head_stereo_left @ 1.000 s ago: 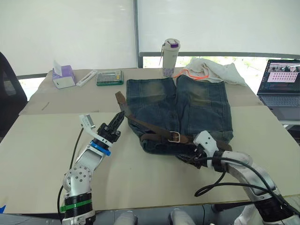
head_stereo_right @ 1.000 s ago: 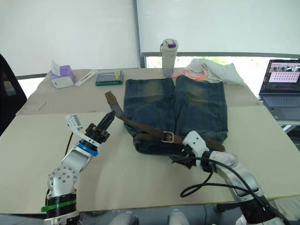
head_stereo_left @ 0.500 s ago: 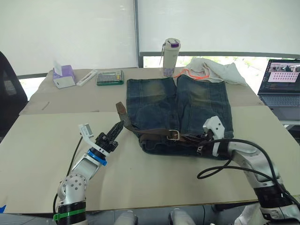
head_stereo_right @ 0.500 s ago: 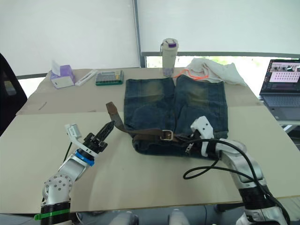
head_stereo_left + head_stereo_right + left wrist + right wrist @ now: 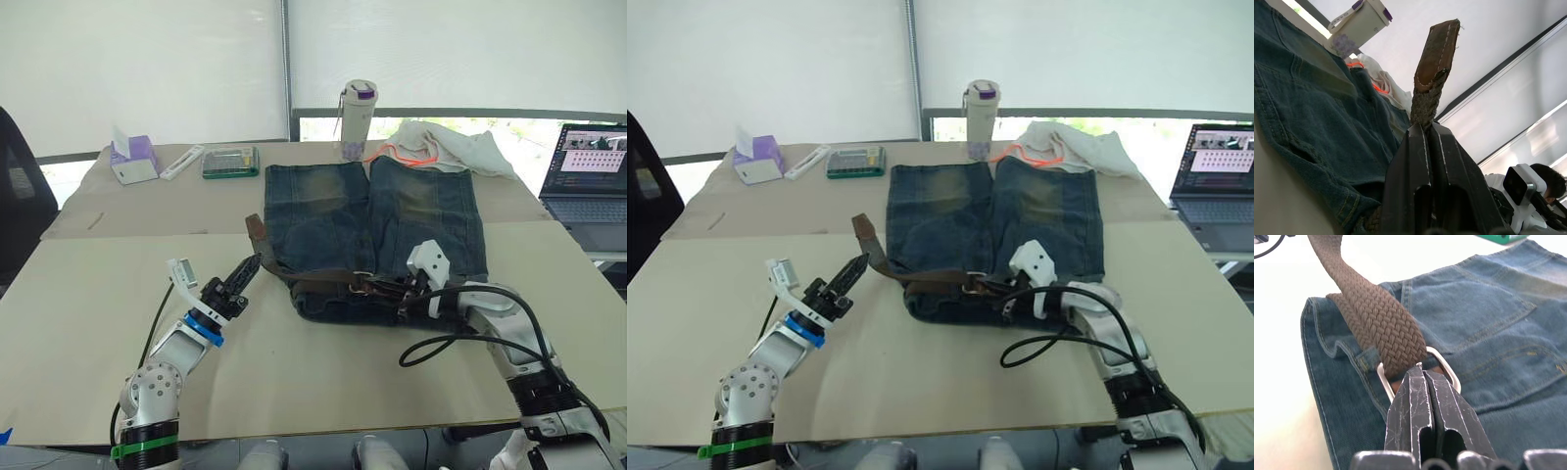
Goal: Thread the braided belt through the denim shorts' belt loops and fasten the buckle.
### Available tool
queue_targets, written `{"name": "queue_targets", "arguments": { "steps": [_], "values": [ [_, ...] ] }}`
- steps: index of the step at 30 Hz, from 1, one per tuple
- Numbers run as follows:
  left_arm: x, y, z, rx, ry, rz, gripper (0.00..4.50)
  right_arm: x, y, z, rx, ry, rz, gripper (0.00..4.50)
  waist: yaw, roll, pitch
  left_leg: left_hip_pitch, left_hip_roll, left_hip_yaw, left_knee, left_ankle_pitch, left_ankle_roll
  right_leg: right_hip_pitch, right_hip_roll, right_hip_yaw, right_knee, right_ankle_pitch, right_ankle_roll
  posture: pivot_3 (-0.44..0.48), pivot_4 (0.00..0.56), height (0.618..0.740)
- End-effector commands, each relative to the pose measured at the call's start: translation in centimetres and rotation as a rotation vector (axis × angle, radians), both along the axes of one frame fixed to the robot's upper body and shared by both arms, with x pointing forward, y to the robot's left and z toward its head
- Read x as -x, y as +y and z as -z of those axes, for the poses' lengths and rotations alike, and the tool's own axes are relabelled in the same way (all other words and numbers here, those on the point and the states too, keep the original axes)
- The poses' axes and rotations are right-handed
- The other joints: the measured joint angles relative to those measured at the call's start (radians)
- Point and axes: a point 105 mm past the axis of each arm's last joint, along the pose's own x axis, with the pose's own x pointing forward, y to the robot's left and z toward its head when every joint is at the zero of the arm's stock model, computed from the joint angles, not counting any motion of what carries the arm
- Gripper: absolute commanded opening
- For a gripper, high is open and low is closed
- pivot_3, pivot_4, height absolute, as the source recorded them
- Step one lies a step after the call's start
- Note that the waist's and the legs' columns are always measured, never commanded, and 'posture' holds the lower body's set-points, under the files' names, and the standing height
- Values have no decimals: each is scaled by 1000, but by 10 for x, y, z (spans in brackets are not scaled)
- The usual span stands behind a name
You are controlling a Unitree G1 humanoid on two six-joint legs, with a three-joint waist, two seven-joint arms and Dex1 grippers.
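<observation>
The denim shorts (image 5: 392, 215) lie flat mid-table, waistband toward me. The braided belt (image 5: 313, 284) runs along the waistband, and its brown leather tip (image 5: 257, 227) rises at the shorts' left edge. My left gripper (image 5: 250, 264) is shut on the belt (image 5: 1435, 73) just below that tip. My right gripper (image 5: 384, 289) is shut, its tips (image 5: 1421, 368) touching the silver buckle (image 5: 1447, 364) inside its frame. I cannot tell whether they pinch it. The belt (image 5: 1371, 318) passes a denim belt loop (image 5: 1367, 361) beside the buckle.
At the back stand a bottle (image 5: 357, 117), a white cloth with orange cord (image 5: 446, 147), a green box (image 5: 230, 162) and a tissue box (image 5: 132, 162). A laptop (image 5: 588, 176) sits at the far right. My right arm's black cable (image 5: 431, 348) loops on the table.
My right gripper shut and slid left along the waistband to the buckle. The left gripper dropped lower and a little left with the belt's end, and the belt now lies flatter along the waistband.
</observation>
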Motion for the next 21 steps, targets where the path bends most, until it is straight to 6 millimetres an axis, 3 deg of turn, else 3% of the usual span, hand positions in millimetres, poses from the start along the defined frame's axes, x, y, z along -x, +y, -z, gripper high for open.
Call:
{"name": "queue_targets", "arguments": {
  "steps": [1, 21],
  "values": [
    [0, 2, -7, -1, -40, -9, 0, -3, 6, -14, -16, -63, -31, 72, 0, 0, 0, 0, 0, 0, 0, 0, 0, 0, 0, 0, 0, 0, 0, 0, 150, 740],
    [1, 17, 13, -53, -20, -49, 0, -13, 10, -3, 13, -40, -85, 72, -3, 0, 0, 1, 0, 0, -2, 0, 0, 0, 0, 0, 0, 0, 0, 0, 150, 740]
  ]
}}
